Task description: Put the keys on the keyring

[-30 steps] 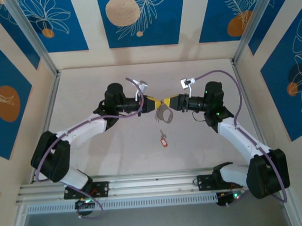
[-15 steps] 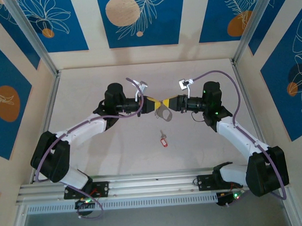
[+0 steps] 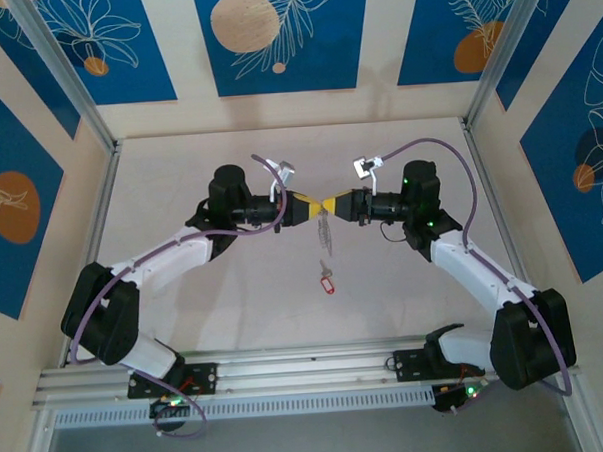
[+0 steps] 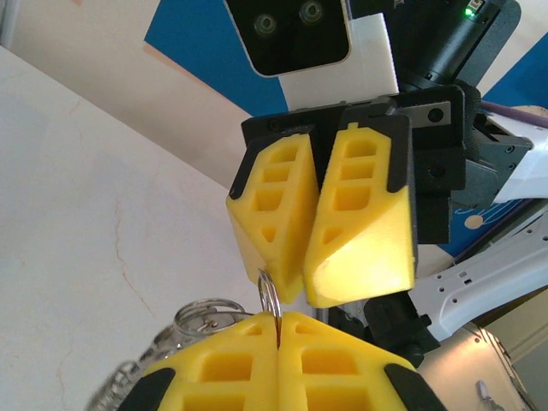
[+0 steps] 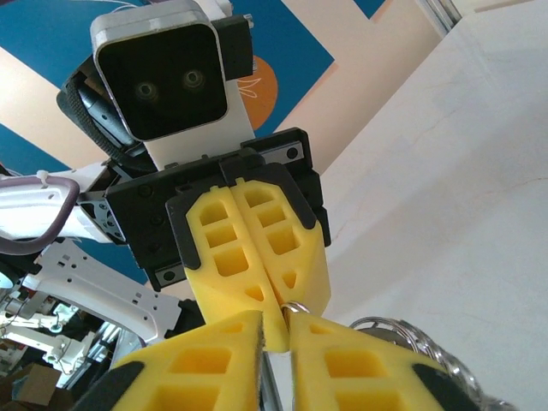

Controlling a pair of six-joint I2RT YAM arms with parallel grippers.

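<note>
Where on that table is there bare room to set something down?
Bare table lies along the back wall. Crowded: the middle, where the left gripper pinches the keyring beside the right gripper, with the keys lying just nearer.

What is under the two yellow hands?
The thin grey metal keyring hangs there; the tiny silver key with red plastic tag lies on the table below. The ring's pinched top is hidden.

Grey keyring (image 3: 324,223) held aloft, red-tagged keys (image 3: 328,282) lying below

Pale tabletop (image 3: 179,171) enclosed by cream walls (image 3: 376,103) bearing blue panels (image 3: 324,55).
</note>
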